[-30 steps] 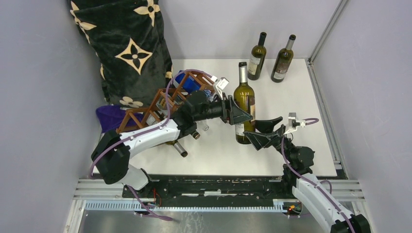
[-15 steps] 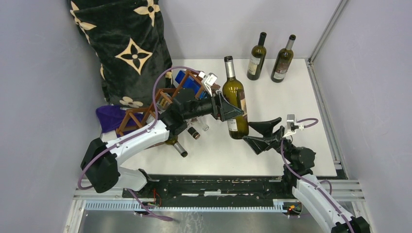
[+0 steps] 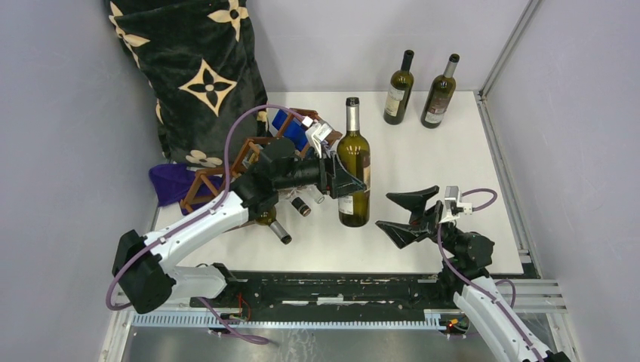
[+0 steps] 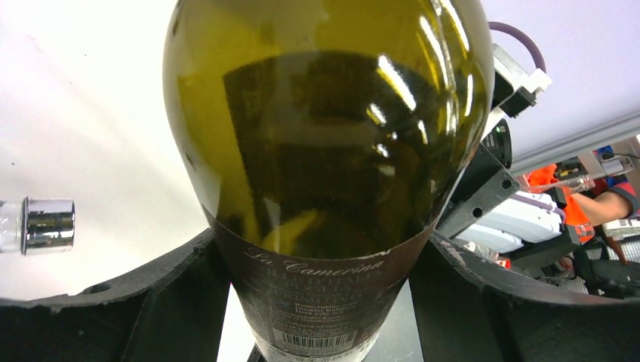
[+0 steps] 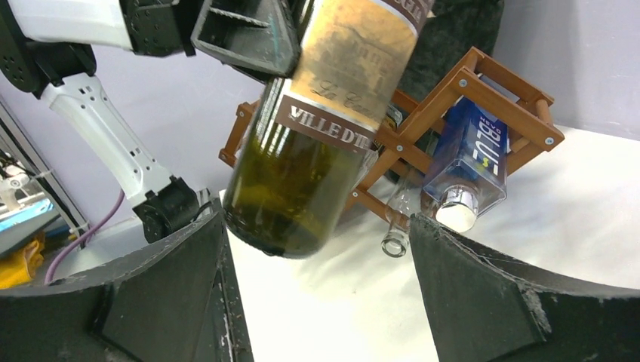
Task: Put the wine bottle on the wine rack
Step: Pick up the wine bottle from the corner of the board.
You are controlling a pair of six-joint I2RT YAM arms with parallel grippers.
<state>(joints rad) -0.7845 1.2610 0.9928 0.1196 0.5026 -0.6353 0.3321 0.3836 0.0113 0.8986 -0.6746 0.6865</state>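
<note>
Glossy olive-green glass wine bottle (image 3: 355,162) with dark paper label, gripped by the left hand (image 3: 341,181), held just beside the reddish wooden bar-frame wine rack (image 3: 202,185), right hand (image 3: 402,213) splayed empty, smooth white counter (image 3: 453,151), grey walls (image 3: 68,151)

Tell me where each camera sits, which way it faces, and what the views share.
Top external: above, behind left arm and right arm, looking down on the table; left end effector grips the wine bottle, right end effector open.
Left wrist: on that wrist, facing the bottle between its fingers.
Right wrist: on that wrist, facing the wine rack past its fingers.
Shared: all show that bottle.
</note>
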